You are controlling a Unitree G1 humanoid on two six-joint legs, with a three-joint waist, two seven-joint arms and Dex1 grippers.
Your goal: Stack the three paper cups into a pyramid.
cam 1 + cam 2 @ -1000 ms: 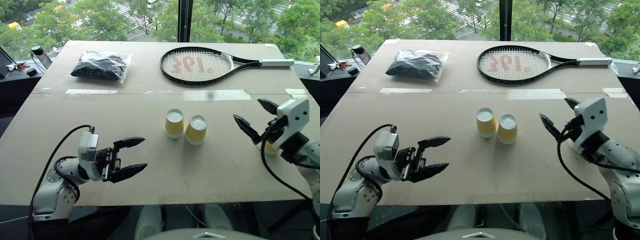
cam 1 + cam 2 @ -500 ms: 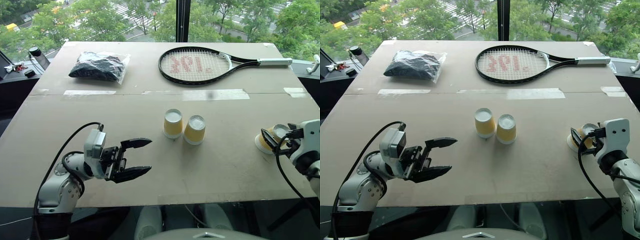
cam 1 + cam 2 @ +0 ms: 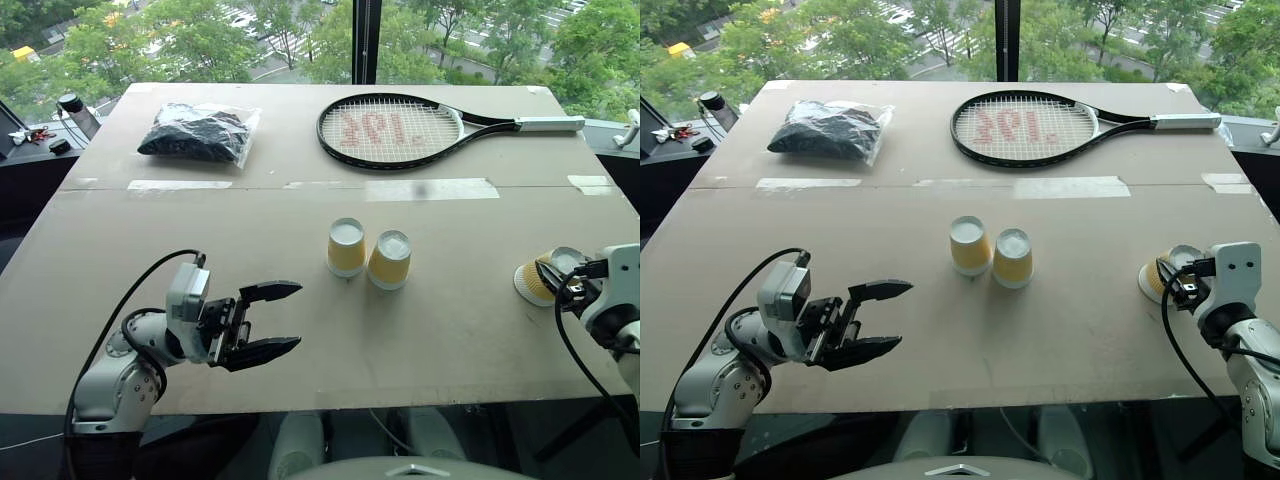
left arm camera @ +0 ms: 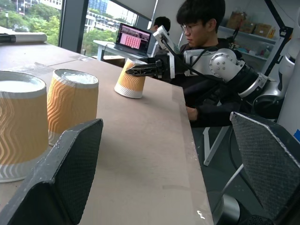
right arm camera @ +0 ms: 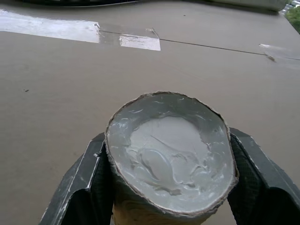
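A: What sat on the table [image 3: 200, 240], starting with the big things?

B: A tennis racket [image 3: 395, 130] lay near the far edge, its handle pointing toward the far right corner. A clear bag of dark material [image 3: 200, 132] lay toward the far left corner. Strips of tape [image 3: 430, 189] ran across the board between those and the cups.

A: And the arms?

B: The left gripper [image 3: 268, 320] hovered over the near left part of the table, its two black fingers spread wide apart with nothing between them. The right gripper [image 3: 545, 277] was at the right edge, its fingers [image 5: 86, 183] pressed in on either side of the third cup [image 3: 535, 281], squeezing its base into an oval.

A: Where were the cups?

B: Two paper cups stood upside down in the middle of the table, just beside each other: the left cup [image 3: 347, 248] and the right cup [image 3: 390, 260]. The third cup was well apart from them at the right edge, tilted in the grip, with its wide rim on or close to the table.

A: Anything beyond the table?

B: In the left wrist view, a person [image 4: 199, 33] sat past the right edge.
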